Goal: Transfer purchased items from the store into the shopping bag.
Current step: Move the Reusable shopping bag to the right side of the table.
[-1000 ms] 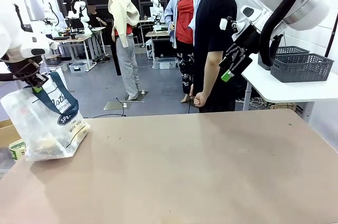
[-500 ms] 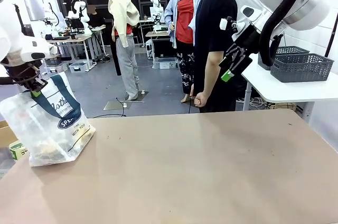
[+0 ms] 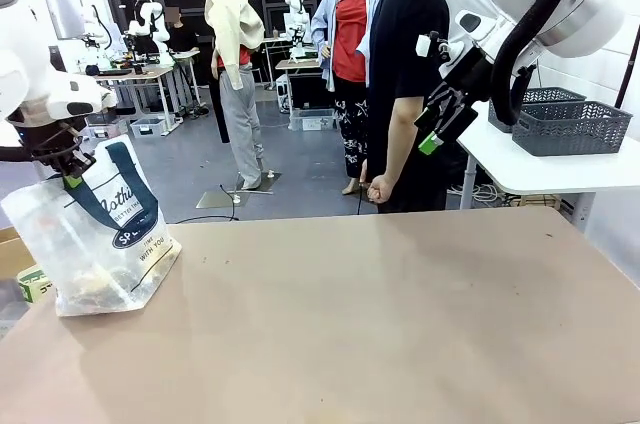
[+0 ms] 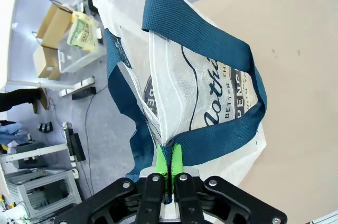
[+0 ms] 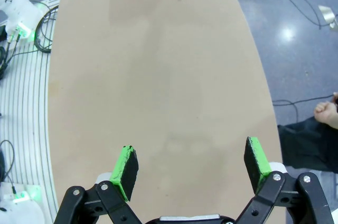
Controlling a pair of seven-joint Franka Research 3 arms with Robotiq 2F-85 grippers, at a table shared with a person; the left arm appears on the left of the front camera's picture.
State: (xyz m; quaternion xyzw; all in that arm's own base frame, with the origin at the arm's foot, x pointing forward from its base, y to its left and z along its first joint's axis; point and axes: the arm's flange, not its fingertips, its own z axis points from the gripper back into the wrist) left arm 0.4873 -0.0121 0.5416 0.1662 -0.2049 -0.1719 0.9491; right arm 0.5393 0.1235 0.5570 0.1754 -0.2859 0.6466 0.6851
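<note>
The translucent whitish plastic shopping bag (image 3: 100, 239) with navy blue strap handles and a navy oval logo stands at the left end of the tan tabletop (image 3: 380, 324), its base resting on the surface. Indistinct purchased items (image 3: 90, 287) lie heaped at its bottom. The left tool (image 3: 70, 176) is pinched tight on the bag's top edge where the navy strap (image 4: 211, 145) meets the plastic; in the left wrist view its green pads (image 4: 162, 160) sit pressed together on the fabric. The right tool (image 3: 432, 136) hangs high above the far right side of the tabletop, well apart from the bag, its jaws spread wide and empty. Behind it, dark grey slotted plastic baskets (image 3: 568, 126) sit on a white side table (image 3: 540, 172). A person in a black T-shirt (image 3: 405, 84) stands at the far edge.
</note>
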